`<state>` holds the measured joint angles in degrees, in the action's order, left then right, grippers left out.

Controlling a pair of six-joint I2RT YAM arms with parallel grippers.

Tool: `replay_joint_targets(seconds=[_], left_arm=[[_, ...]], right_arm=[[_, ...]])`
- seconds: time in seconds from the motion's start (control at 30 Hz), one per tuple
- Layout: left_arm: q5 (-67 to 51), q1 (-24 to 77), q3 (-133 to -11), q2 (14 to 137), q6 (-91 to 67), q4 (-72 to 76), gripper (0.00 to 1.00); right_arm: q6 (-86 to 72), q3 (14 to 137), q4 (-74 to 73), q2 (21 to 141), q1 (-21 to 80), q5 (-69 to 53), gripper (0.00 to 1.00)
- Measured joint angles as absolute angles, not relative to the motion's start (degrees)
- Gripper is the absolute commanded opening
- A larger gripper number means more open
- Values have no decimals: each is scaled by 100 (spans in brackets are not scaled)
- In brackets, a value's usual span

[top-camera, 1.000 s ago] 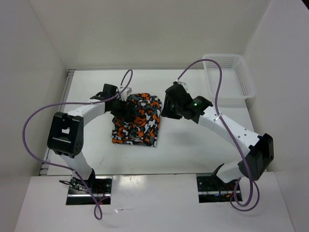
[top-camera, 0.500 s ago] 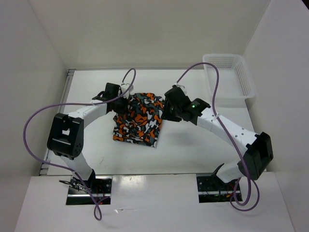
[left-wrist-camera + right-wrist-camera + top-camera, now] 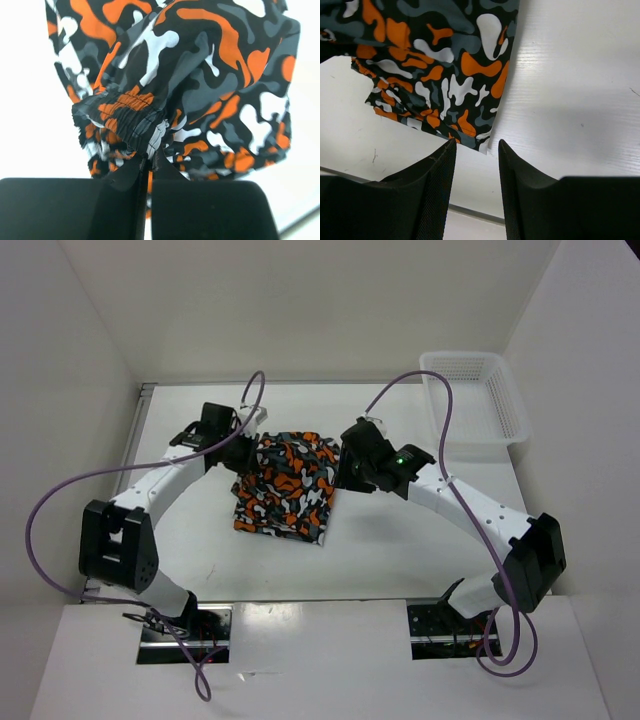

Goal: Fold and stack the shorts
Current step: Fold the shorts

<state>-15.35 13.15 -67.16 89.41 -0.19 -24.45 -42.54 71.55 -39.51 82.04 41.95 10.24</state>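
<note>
While the shorts lie part-folded at frame centre, my left gripper seems nipped tight on the waistband; right gripper hangs narrowly parted, empty. I judge folding underway; next, lay that edge flat.

White mesh basket, far right

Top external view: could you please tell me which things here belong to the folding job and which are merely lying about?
Belonging to the job:
- shorts, lying on the table
- left gripper, jaws shut on the shorts' elastic edge
- right gripper, jaws open over the shorts' corner

Just lying about:
- white mesh basket, far right corner, apart from the shorts
</note>
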Motion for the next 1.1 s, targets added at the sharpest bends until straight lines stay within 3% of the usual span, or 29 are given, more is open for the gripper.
replay_joint_targets(seconds=[0.47,0.57,0.6,0.63,0.7,0.83,0.93,1.0,1.03,1.1], left_arm=[[-2099,764,-6630,8377,-19,-3472,0],[-2021,711,-6578,8357,-21,-3621,7],[-1994,681,-6512,8331,-21,-3649,29],[-1979,652,-6429,8302,19,-3640,61],[-1992,530,-6143,8232,21,-3601,89],[-2108,215,-5806,8300,-19,-3745,96],[-2038,132,-5981,8272,-25,-3857,92],[-2003,132,-6361,8169,-5,-3859,60],[-1992,145,-6582,8103,-23,-3806,36],[-1997,204,-6989,7999,-43,-3583,22]], right_arm=[[-4226,6858,-3854,8202,4069,1033,45],[-4215,6796,-3848,8202,4056,1033,46],[-4213,6770,-3850,8202,4056,1033,46],[-4211,6746,-3837,8202,4056,1031,46],[-4211,6700,-3824,8202,4053,1026,46],[-4211,6692,-3767,8230,4049,974,47],[-4187,6702,-3664,8333,4049,867,47],[-4156,6731,-3588,8464,4049,725,43],[-4128,6766,-3553,8556,4049,637,33],[-4075,6886,-3452,8783,4049,489,23]])
